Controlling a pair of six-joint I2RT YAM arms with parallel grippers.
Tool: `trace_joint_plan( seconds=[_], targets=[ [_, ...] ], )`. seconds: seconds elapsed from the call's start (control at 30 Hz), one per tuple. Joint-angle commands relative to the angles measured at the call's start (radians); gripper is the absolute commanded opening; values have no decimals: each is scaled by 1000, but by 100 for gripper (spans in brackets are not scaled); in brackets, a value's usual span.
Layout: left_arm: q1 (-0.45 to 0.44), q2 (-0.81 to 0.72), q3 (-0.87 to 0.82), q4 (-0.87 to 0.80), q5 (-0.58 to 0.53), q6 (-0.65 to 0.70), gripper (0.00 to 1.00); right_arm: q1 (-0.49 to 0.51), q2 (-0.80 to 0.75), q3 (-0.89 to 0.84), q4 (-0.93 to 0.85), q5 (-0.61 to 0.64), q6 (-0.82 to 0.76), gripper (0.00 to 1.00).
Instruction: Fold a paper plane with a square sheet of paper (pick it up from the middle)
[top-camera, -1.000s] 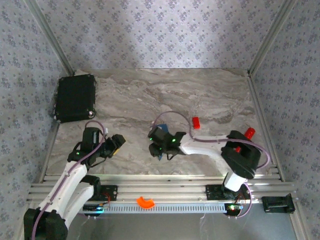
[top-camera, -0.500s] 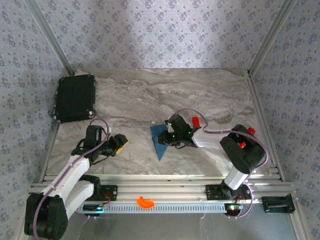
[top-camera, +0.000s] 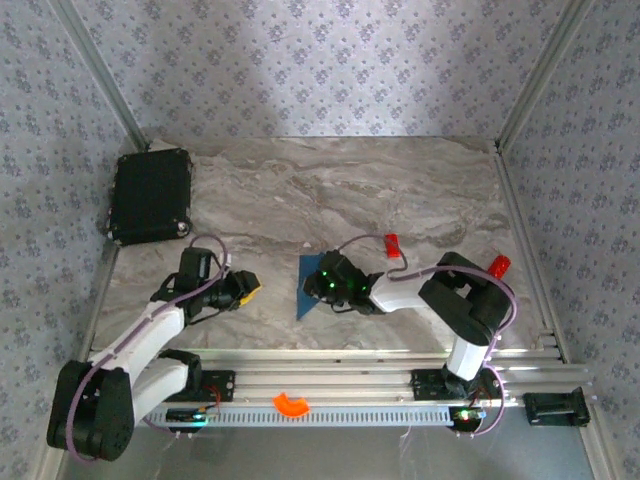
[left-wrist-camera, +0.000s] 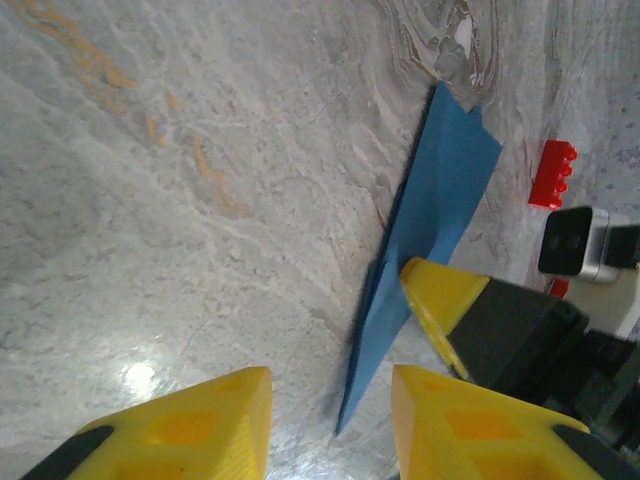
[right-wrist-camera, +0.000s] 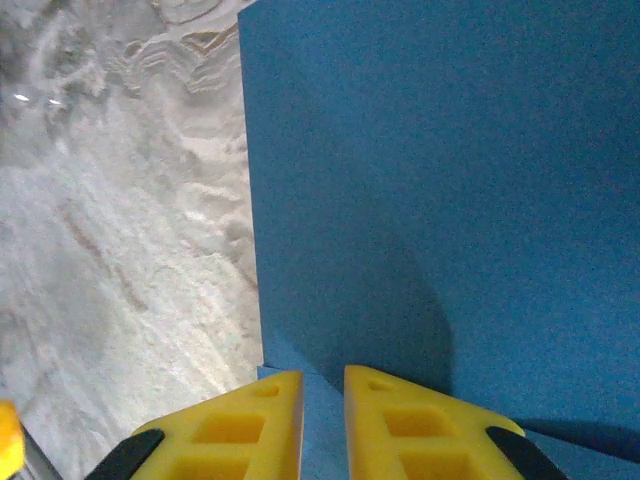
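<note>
Fingers (right-wrist-camera: 395, 420) of the right gripper (right-wrist-camera: 322, 385) sit drawn almost together, tips down on the square sheet of paper (right-wrist-camera: 450, 180) — creased into a triangle, flat on the table (left-wrist-camera: 150, 200), spreading ahead of those tips — probably to pin it by a folded edge, though whether a layer is nipped between them cannot be told. The left gripper (left-wrist-camera: 328, 388) hovers with fingers apart and empty, the sheet's pointed corner just ahead of them, seemingly placed to lift the next flap.

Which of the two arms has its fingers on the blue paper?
The right arm's fingers: they are down on the blue paper. The left arm's fingers hover beside it, over bare table.
</note>
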Motion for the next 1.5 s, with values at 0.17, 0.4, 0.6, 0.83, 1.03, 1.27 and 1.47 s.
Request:
trace_joint_plan(
  seconds=[0.17,0.4,0.6,0.83,1.03,1.27,1.47],
  targets=[
    [-44,118,113,59,54,35,22,69,-96,36,-55,307,-38,22],
    [-147,286,229,115,42,42,14,-40,-234,-8,-233,261,-141,24],
    [-179,458,332,143,74,61,12,-170,-236,-46,-185,24,-222,24],
    [-208,602,424,134,95,93,10,-210,-198,-81,-85,-90,-198,27],
    [-208,686,455,152,118,104,10,-213,-163,-98,-8,-151,-175,31],
    [-205,766,469,145,117,131,6,-218,-162,-118,-50,-197,-150,37],
    [-192,795,423,145,111,163,5,-228,-151,-141,-57,-237,-110,42]
  ],
)
